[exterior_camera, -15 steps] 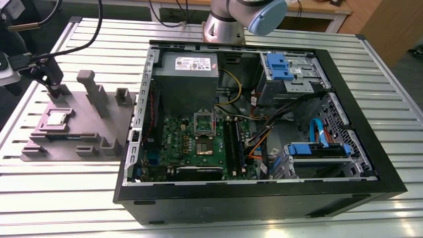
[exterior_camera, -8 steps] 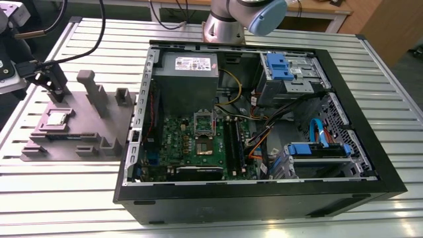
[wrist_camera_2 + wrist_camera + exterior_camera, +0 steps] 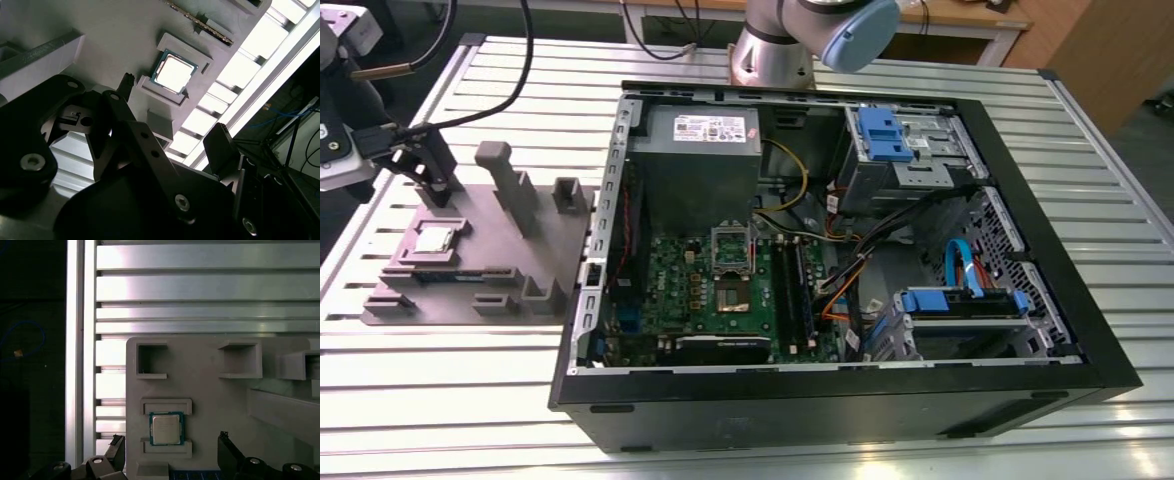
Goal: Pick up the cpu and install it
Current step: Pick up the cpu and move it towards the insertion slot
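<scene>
Cpu lies flat in its recess on grey holder tray, under the claw, lined up with the gap; claw fingers apart, holding nothing; open computer case well aside of claw

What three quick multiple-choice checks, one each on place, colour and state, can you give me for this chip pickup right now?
1. Where is the chip?
A in the grey tray
B in the computer's socket
C on the bare table

2. What colour is the motherboard?
A red
B green
C white

3. How is the tool?
A shut on the chip
B shut, empty
C open

Answers:
1. A, the chip lies between two brackets of the tray.
2. B, the board inside the open case is green in the exterior view.
3. C, its fingers stand apart with nothing gripped between them.
</scene>
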